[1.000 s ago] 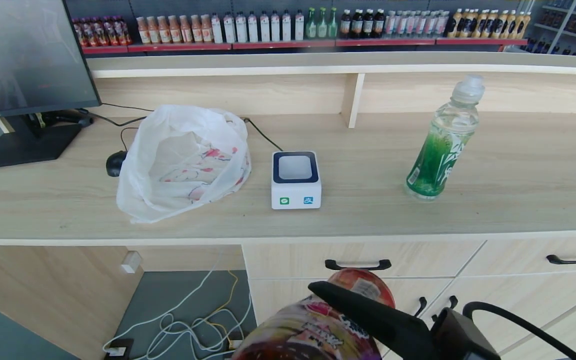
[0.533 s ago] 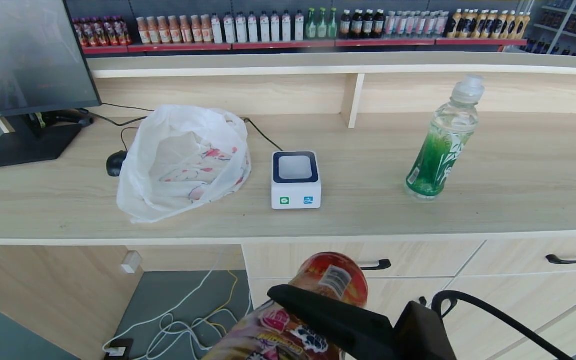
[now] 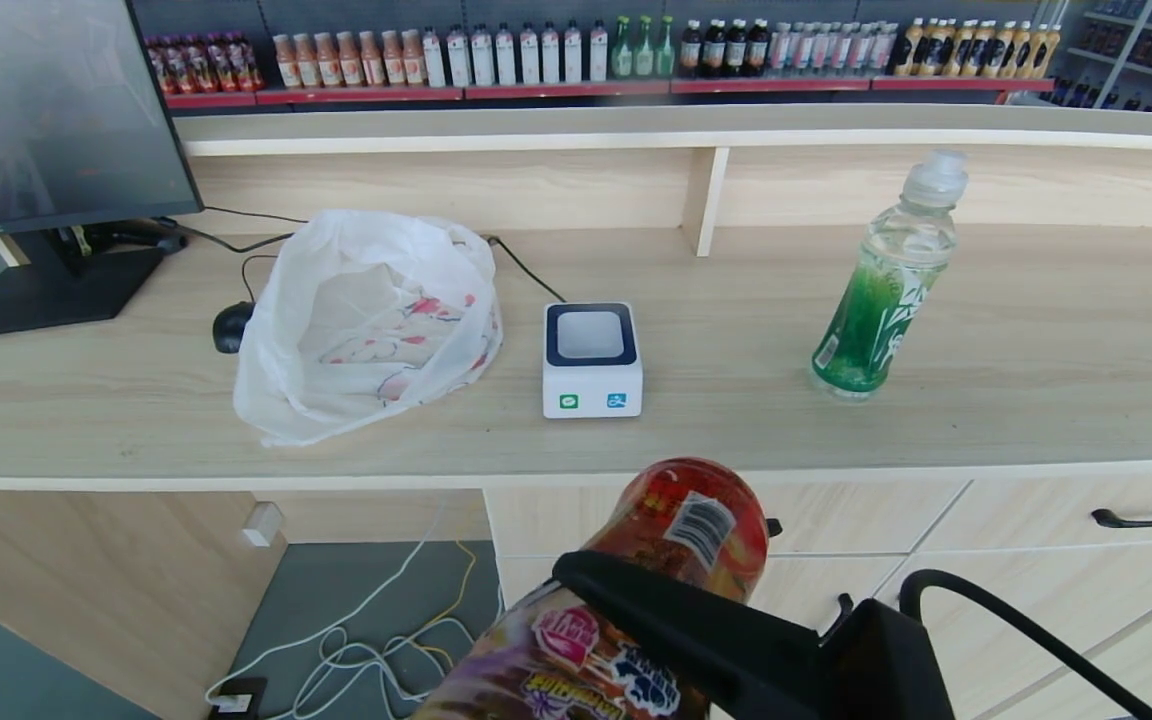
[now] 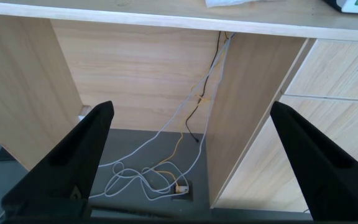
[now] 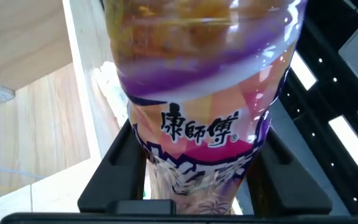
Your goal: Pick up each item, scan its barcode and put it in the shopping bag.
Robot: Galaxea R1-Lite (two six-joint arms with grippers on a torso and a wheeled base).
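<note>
Pale wood counter (image 3: 136, 420) runs across the head view, with a shop shelf of bottles (image 3: 576, 50) along the back wall. A white cube scanner with a dark-framed window on top (image 3: 591, 360) sits mid-counter. Just left of the scanner slumps a white plastic shopping bag with red print (image 3: 366, 320), its mouth open upward. A black mouse (image 3: 229, 327) peeks out past the bag, and a dark monitor (image 3: 46, 110) stands farther left. Well right of the scanner a clear bottle with a green label and pale cap (image 3: 886, 285) stands upright.

In front of the scanner, below the counter edge, the right gripper (image 3: 596, 630) clamps a plastic drink bottle wrapped in purple, pink and orange printed film (image 3: 656, 500). Its reddish base tilts up toward the scanner, and a white barcode patch (image 3: 701, 525) faces the camera. One black finger (image 3: 696, 630) crosses the bottle; the other is hidden beneath it, and the neck end is cut off.

From the left wrist, the left gripper (image 4: 192, 112) hangs spread wide with nothing between its fingers, before the opening under the counter where white and yellow cables (image 4: 160, 174) coil on the floor.

From the right wrist, both fingers flank the film-wrapped body; the barcode is turned away.
</note>
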